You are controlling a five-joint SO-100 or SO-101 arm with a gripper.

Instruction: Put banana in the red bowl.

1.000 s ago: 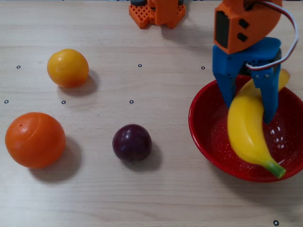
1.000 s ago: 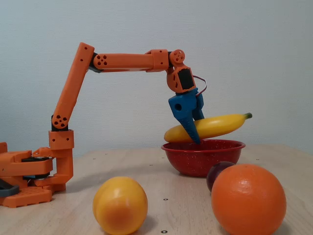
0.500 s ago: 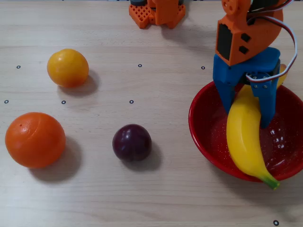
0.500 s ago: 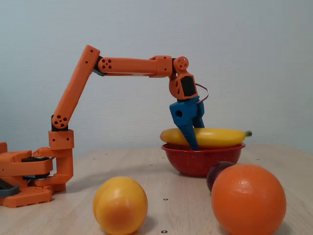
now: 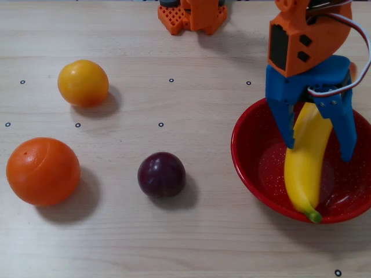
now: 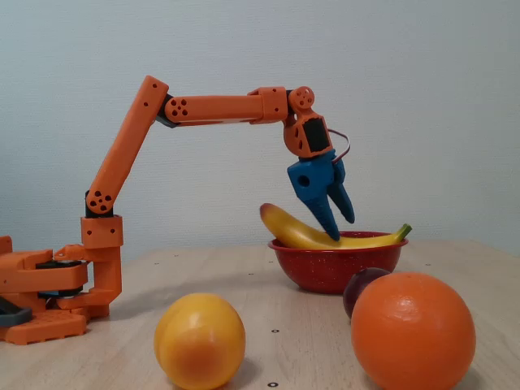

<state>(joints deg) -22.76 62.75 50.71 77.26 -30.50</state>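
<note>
Lying in the red bowl (image 5: pixel 255 168), the banana (image 5: pixel 306 159) runs from twelve to six o'clock in the overhead view, its green stem end on the rim at six. Above it the blue gripper (image 5: pixel 320 147) hangs with fingers spread apart, holding nothing. At the bowl's nine o'clock sits a dark plum (image 5: pixel 162 174).

The arm (image 6: pixel 130 146) is built of bright orange printed links, with small round holes and dark screws seen at the joints in the fixed view. Black servo bodies are set into the orange housings. The base (image 6: pixel 41 296) is formed of orange blocks with a gridded foot. The gripper (image 6: pixel 343 227) is made of blue plastic with two tapered fingers. White and red wires (image 5: pixel 335 87) are looped beside the wrist.
</note>
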